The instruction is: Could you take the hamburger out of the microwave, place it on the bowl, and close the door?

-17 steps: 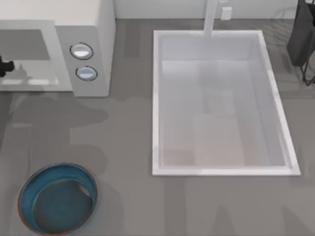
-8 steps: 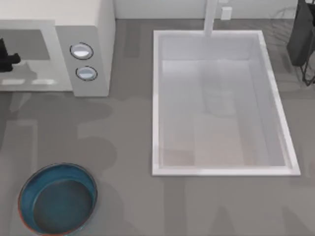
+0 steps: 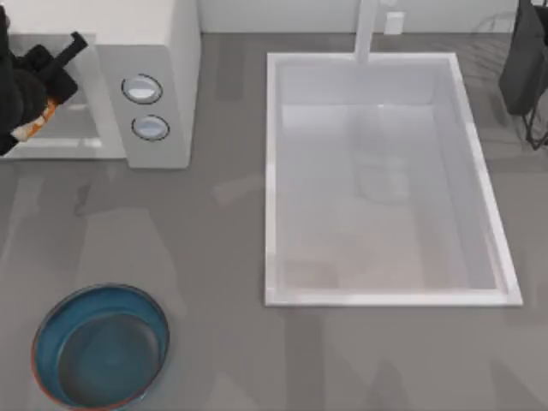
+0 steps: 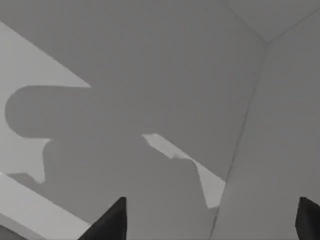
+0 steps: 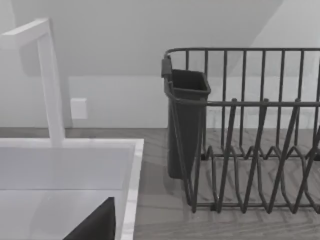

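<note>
The white-grey microwave (image 3: 163, 51) stands at the table's back left, its two knobs (image 3: 142, 89) facing up in the top view. My left gripper (image 3: 58, 56) reaches over its open cavity. In the left wrist view the left gripper (image 4: 210, 222) is open, its dark fingertips (image 4: 111, 221) wide apart with only the grey cavity wall between them. An orange-and-cream bit of the hamburger (image 3: 38, 121) peeks out beside the black arm, mostly hidden by it. The blue bowl (image 3: 51, 330) sits at the front left. The door is out of view.
A large white sink (image 3: 272, 180) with a faucet (image 3: 366, 30) takes up the middle and right. A dark wire dish rack (image 5: 240, 150) with a caddy (image 5: 185, 125) stands at the back right, with a dark part of my right gripper (image 5: 95, 225) near the sink's corner.
My left arm has come in from the left edge and now looms larger over the microwave's cavity. An orange bit of the hamburger shows beside it, unseen before.
</note>
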Motion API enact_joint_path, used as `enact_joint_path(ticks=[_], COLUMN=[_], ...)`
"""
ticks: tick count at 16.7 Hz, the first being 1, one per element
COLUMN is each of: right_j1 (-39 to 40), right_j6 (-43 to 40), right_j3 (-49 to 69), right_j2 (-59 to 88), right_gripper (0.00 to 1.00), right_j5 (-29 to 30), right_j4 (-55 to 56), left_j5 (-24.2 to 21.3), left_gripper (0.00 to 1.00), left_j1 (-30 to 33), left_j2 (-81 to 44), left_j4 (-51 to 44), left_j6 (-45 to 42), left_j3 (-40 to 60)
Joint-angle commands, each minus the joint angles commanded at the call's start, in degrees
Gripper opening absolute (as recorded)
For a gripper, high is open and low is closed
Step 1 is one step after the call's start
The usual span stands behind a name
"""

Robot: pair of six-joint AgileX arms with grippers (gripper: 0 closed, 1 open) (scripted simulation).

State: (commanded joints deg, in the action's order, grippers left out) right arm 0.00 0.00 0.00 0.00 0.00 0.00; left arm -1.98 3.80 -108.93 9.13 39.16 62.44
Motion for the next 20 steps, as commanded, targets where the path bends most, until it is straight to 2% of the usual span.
enact_joint_path(ticks=[7, 13, 17, 20], right_j1=[0.0, 0.0, 0.0, 0.0], right_j6=[0.0, 0.0, 0.0, 0.0], right_j3=[0.0, 0.0, 0.0, 0.0], right_j2=[0.0, 0.0, 0.0, 0.0], right_gripper=[1.0, 1.0, 1.0, 1.0], right_j5=[0.0, 0.0, 0.0, 0.0], right_j4=[0.0, 0.0, 0.0, 0.0], left_j5=[13.1, 24.1, 29.9, 32.8], left_gripper=[0.0, 0.0, 0.0, 0.0], left_j1=[16.5, 29.9, 36.8, 40.3], left_j2=[-5.0, -13.2, -20.4, -25.0], left_j4=[-42.7, -77.8, -96.2, -105.8], left_j6=[50.0, 90.4, 110.8, 120.9], left_j3=[14.1, 20.7, 21.5, 21.1])
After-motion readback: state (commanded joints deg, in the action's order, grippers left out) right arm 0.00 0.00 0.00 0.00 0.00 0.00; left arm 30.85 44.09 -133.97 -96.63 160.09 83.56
